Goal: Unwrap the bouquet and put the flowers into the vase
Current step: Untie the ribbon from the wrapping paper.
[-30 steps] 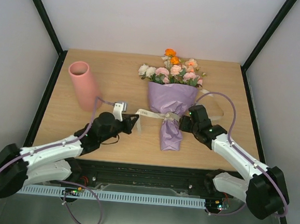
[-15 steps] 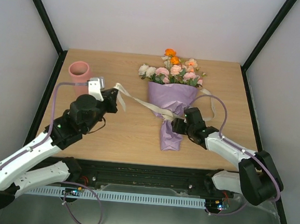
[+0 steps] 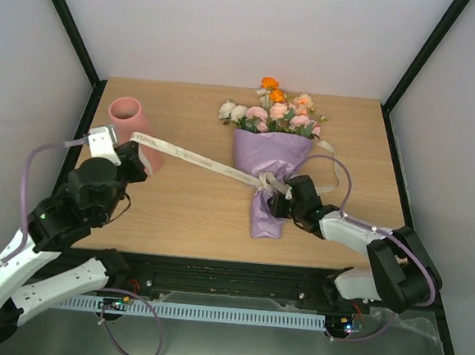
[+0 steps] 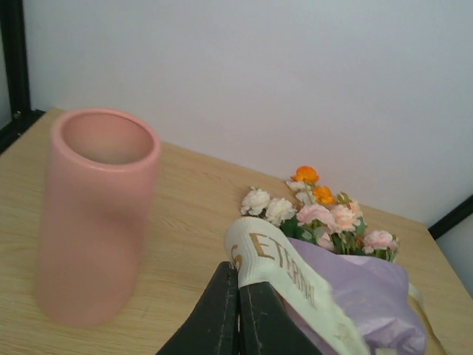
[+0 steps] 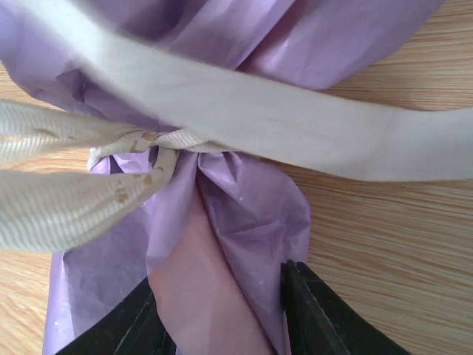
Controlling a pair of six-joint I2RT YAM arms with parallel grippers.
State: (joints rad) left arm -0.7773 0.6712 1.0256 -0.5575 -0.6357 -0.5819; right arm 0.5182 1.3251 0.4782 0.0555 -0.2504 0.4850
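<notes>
- Top view, left gripper (image 3: 131,146): clamped on the end of the printed cream satin ribbon (image 3: 198,156). Farther left and nearer the table's edge than half a second back, now just beside the tall salmon-pink matte cylinder vase (image 3: 133,122).
- Same view, ribbon: drawn into one long straight line from the knot to that gripper, where before it ran shorter and kinked.
- Same view, lilac paper-wrapped bouquet (image 3: 272,155): flat on the light wooden table (image 3: 193,215), right of centre, with the pink, cream and orange flowers (image 3: 276,106) toward the far wall, in the same spot as before. Right gripper (image 3: 278,204) at the narrow neck under the knot, closer in than earlier.
- Left wrist view: black fingers (image 4: 218,314) pressed together with the ribbon (image 4: 281,270) pinched between them. Vase (image 4: 96,214) upright at left, flowers (image 4: 318,211) beyond.
- Right wrist view: right gripper (image 5: 222,325) with one finger on each side of the bouquet's crumpled paper neck (image 5: 236,222), gripping it, the paper filling the gap and touching both. Ribbon knot (image 5: 159,144) just above.
</notes>
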